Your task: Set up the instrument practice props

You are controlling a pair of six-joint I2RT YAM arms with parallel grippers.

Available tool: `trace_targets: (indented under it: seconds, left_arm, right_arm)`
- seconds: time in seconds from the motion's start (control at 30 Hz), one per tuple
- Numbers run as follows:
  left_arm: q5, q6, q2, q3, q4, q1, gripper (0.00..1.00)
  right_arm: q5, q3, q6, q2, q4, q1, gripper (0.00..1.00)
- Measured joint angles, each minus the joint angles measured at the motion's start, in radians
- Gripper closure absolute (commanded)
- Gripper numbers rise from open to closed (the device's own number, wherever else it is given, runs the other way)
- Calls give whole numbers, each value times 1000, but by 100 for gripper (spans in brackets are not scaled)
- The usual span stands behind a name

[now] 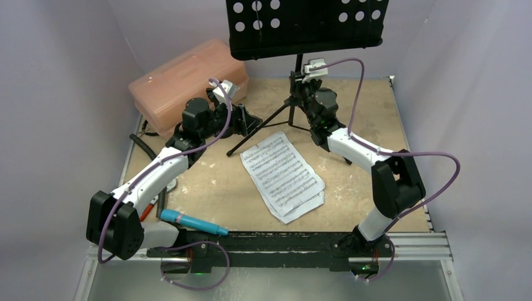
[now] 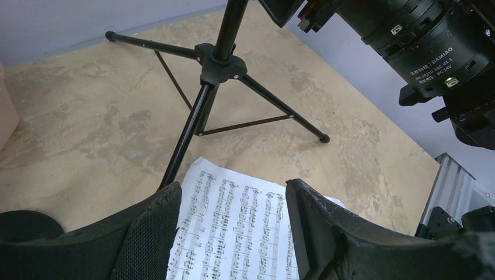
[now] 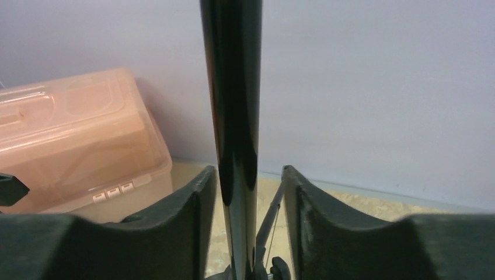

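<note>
The music stand [image 1: 301, 41] stands upright at the worktop's [image 1: 213, 194] 12 o'clock. Its pole [image 3: 233, 116] sits between the jaws of the right arm [image 1: 354, 147], with a gap on one side. The sheet music [image 1: 283, 175] lies 11-to-5, at 5 o'clock from the left arm [image 1: 157, 172], whose jaws are wide and empty.

Pale purple-grey walls [image 1: 56, 69] stand on three sides of a table [image 1: 210, 194]. Its top is sandy brown with pale worn patches. A silver metal rail [image 1: 420, 241] runs along the near edge. The light is soft.
</note>
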Motion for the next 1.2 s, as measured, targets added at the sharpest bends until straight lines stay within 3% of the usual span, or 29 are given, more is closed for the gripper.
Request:
trace_targets:
  seconds: [0.13,0.3,1.2]
  left_arm:
    - [1,0,0,0,-1,0,36]
    - [0,0,0,0,-6,0,36]
    - [0,-24,7,-45,-16,0,37]
  right_arm:
    - [0,0,0,1,8,1,86]
    - [13,0,-10,1,9,3,100]
    - [45,-99,-3,-154,-99,33,100]
